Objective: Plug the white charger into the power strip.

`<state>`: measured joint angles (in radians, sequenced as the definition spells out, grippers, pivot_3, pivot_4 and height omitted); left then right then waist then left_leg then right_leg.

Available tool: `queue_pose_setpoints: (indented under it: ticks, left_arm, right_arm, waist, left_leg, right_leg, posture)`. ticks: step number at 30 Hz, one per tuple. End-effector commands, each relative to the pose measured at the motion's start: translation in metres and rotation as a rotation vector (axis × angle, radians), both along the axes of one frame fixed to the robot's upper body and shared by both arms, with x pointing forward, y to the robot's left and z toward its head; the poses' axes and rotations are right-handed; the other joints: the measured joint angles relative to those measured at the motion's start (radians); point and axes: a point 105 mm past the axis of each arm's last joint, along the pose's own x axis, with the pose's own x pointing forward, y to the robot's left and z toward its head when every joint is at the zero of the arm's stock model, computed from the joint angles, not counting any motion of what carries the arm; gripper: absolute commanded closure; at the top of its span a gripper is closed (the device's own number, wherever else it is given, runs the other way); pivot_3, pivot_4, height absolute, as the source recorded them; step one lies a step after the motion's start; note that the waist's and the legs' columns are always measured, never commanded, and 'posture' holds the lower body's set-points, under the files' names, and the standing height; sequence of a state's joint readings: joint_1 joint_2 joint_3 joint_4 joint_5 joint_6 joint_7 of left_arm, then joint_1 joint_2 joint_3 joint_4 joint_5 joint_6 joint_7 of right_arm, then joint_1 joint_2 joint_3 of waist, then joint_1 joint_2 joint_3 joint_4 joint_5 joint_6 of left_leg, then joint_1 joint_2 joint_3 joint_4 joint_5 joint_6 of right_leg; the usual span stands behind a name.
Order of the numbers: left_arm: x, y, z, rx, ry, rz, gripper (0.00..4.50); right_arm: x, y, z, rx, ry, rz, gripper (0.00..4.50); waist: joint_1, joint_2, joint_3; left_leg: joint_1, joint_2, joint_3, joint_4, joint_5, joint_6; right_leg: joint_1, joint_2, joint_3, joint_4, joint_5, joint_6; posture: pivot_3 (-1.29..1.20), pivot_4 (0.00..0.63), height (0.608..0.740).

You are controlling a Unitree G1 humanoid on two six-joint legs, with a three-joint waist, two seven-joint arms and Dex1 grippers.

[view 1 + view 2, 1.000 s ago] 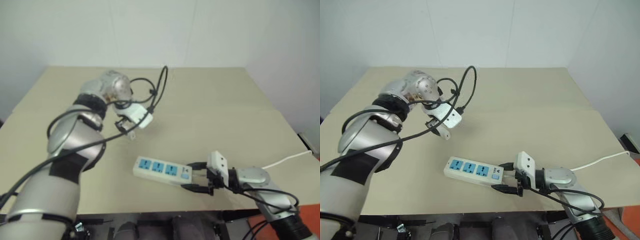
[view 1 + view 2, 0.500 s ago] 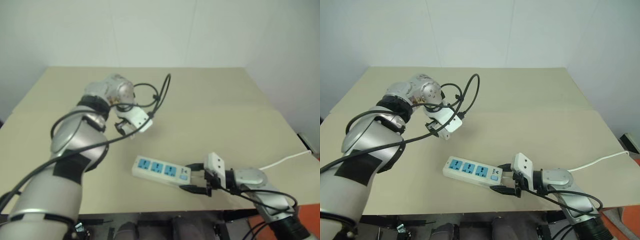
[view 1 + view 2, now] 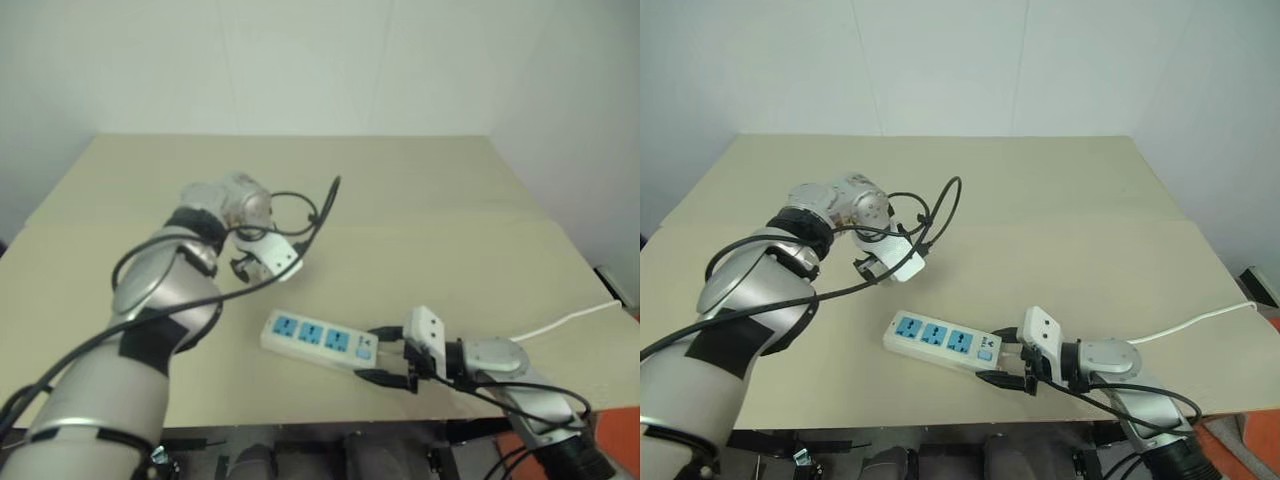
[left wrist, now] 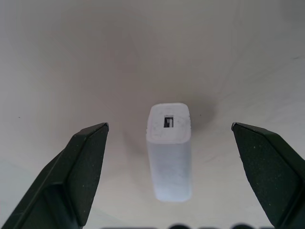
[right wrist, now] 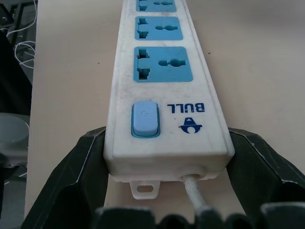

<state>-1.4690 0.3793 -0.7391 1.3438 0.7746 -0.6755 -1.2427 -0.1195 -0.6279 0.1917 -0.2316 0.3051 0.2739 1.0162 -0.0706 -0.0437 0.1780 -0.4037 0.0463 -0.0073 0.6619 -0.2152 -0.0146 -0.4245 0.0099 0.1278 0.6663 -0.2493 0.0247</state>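
Each arm consists of rounded silver-grey metallic segments separated by black bands at the joints, with loose black cables looped along the outside. The left end effector [image 3: 243, 266] and the right end effector [image 3: 1012, 360] each carry a small white boxy housing at the wrist, ahead of which two black fingers project. The fingers [image 4: 81, 167] are matte black, wedge-shaped and taper to blunt angular tips.

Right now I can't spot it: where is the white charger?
In the left wrist view, the white charger stands on the table, centred between the open left gripper's fingers.
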Motion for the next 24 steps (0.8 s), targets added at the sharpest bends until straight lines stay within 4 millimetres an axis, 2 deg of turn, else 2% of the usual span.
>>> queue_pose_setpoints:
  ticks: [1, 6, 7, 11, 17, 18, 24]
  left_arm:
    - [0.0012, -0.0023, -0.0001, -0.008, -0.011, 0.0, 0.0]
    - [0.0007, -0.0013, -0.0025, -0.011, -0.002, 0.014, 0.0]
    - [0.0011, -0.0012, -0.0032, -0.009, -0.006, 0.015, 0.18]
    - [0.0021, -0.0008, -0.0043, -0.005, -0.014, 0.017, 1.28]
    - [0.0042, -0.0029, -0.0056, -0.024, -0.028, 0.032, 3.36]
    - [0.0045, -0.003, -0.0055, -0.023, -0.031, 0.033, 3.51]
    - [0.0026, -0.0087, 0.003, -0.071, -0.015, 0.028, 3.5]
  right_arm:
    - [-0.0078, 0.0063, -0.0055, -0.003, 0.032, 0.021, 1.11]
    - [-0.0076, 0.0063, -0.0069, -0.008, 0.036, 0.016, 1.11]
    - [-0.0076, 0.0059, -0.0071, -0.01, 0.036, 0.016, 1.11]
    - [-0.0071, 0.005, -0.0076, -0.015, 0.037, 0.011, 1.11]
    - [-0.0074, 0.0042, -0.008, -0.022, 0.036, 0.009, 1.11]
    - [-0.0074, 0.0041, -0.0081, -0.023, 0.036, 0.01, 1.11]
    - [-0.0069, 0.0039, -0.009, -0.031, 0.033, 0.011, 1.11]
  waist:
    - [0.0, 0.0, 0.0]
    - [0.0, 0.0, 0.0]
    - [0.0, 0.0, 0.0]
    - [0.0, 0.0, 0.0]
    - [0.0, 0.0, 0.0]
    - [0.001, 0.0, 0.0]
    - [0.001, 0.0, 0.0]
  left_leg:
    - [0.0, 0.0, 0.0, 0.0, 0.0, 0.0]
    - [0.0, 0.0, 0.0, 0.0, 0.0, 0.0]
    - [0.0, 0.0, 0.0, 0.0, 0.0, 0.0]
    - [0.0, 0.0, 0.0, 0.0, 0.0, 0.0]
    - [0.0, 0.0, 0.0, 0.0, 0.0, 0.0]
    - [0.0, 0.0, 0.0, 0.0, 0.0, 0.0]
    - [0.001, 0.0, 0.0, 0.0, 0.0, 0.0]
  right_leg:
    - [0.0, 0.0, 0.0, 0.0, 0.0, 0.0]
    - [0.0, 0.0, 0.0, 0.0, 0.0, 0.0]
    - [0.0, 0.0, 0.0, 0.0, 0.0, 0.0]
    - [0.0, 0.0, 0.0, 0.0, 0.0, 0.0]
    - [0.0, 0.0, 0.0, 0.0, 0.0, 0.0]
    - [0.0, 0.0, 0.0, 0.0, 0.0, 0.0]
    - [0.001, 0.0, 0.0, 0.0, 0.0, 0.0]
  posture:
    - [0.0, 0.15, 0.74]
    - [0.0, 0.15, 0.74]
    - [0.0, 0.15, 0.74]
    - [0.0, 0.15, 0.74]
    - [0.0, 0.15, 0.74]
    - [0.0, 0.15, 0.74]
    - [0.0, 0.15, 0.74]
